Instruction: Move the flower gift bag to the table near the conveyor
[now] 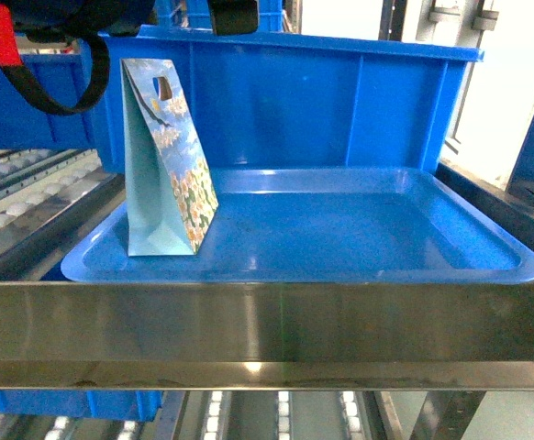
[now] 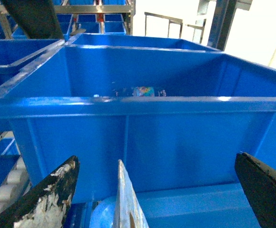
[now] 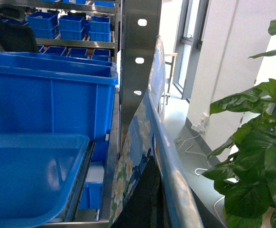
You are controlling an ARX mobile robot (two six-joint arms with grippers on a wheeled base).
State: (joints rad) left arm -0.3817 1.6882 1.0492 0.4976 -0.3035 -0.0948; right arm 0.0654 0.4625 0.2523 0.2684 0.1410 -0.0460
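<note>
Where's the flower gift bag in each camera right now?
Head: the flower gift bag stands upright at the left end of the blue tray.
Left wrist: its thin edge shows at bottom centre, between the open jaws.
Right wrist: a flower-print bag fills the centre, beside the tray; probably a different one.
Shared landmark: the tall blue bin.

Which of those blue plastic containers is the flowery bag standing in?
The flower gift bag stands upright in the shallow blue tray at the front, at its left end. The deep blue bin is behind it.
</note>
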